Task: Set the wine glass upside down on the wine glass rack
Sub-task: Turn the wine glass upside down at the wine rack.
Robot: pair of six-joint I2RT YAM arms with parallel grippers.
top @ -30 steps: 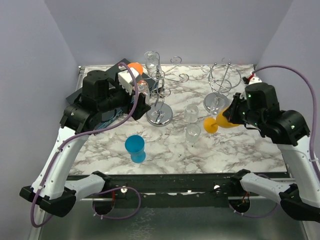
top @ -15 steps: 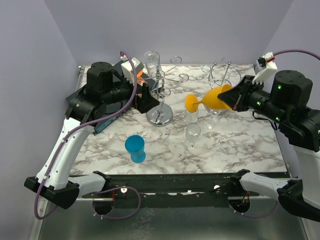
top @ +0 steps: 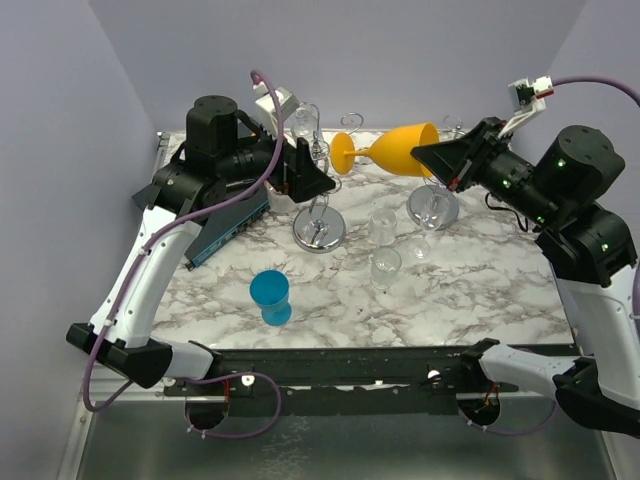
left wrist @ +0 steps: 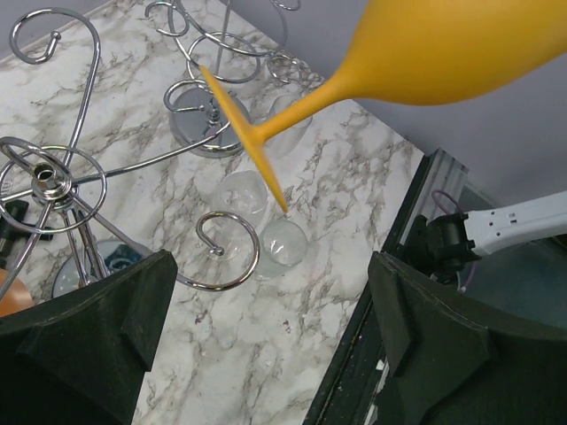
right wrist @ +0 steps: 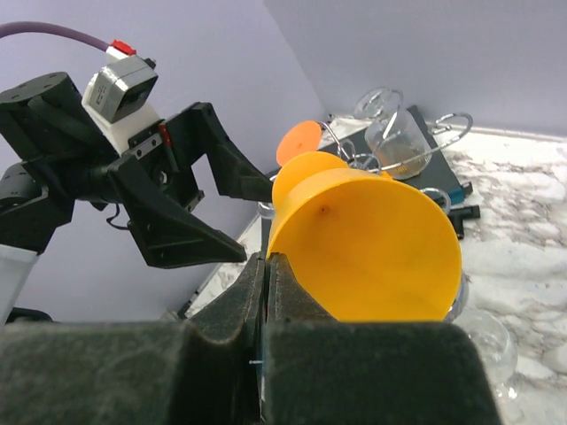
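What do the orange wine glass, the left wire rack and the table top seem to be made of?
Orange wine glass: probably plastic, opaque with a soft matte sheen.
Left wire rack: metal, likely chromed, bright mirror-like reflections on thin bent rods.
Table top: marble look, white with grey veins; real stone or printed laminate cannot be told.

The marbled tabletop (top: 480,290) carries a chrome rack (top: 319,232) left of centre, a second rack (top: 432,206) to its right, two clear glasses (top: 383,228) near the middle, a blue cup (top: 270,297) nearer the front, and a dark flat board (top: 225,232) at left.

Orange wine glass (top: 398,148) sideways, midair — foot near rack (top: 318,230)
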